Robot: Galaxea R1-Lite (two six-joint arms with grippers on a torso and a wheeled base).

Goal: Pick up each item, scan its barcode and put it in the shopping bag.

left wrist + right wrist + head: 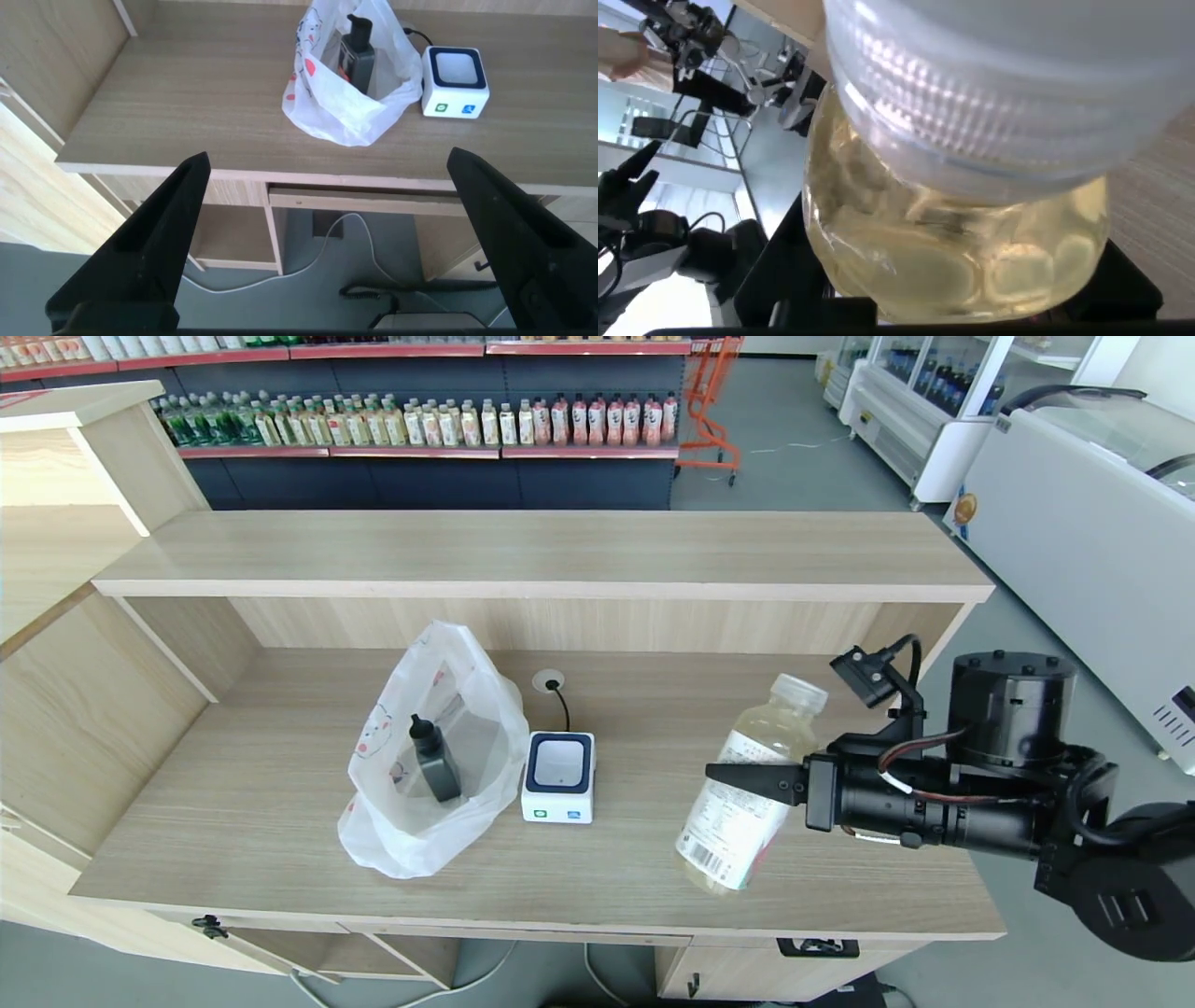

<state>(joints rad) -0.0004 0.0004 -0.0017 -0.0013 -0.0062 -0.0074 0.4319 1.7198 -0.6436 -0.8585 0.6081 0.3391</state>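
My right gripper [747, 777] is shut on a clear bottle [747, 784] of pale yellow drink with a white label and white cap, holding it tilted above the counter's right part, its barcode near the low end. The right wrist view has the bottle [962, 243] close up, cap end nearest. A white barcode scanner [558, 776] with a dark blue frame stands mid-counter. Left of it the translucent white shopping bag [439, 756] stands open with a dark bottle [434, 761] inside. My left gripper [327, 252] hangs open off the counter's front edge, in front of the bag [350, 70] and scanner [454, 80].
The wooden counter [280, 821] has a raised back ledge [541, 555] and a side wall at the left. The scanner's cable runs to a grommet [548, 680] behind it. Shop shelves with bottles and freezers stand beyond.
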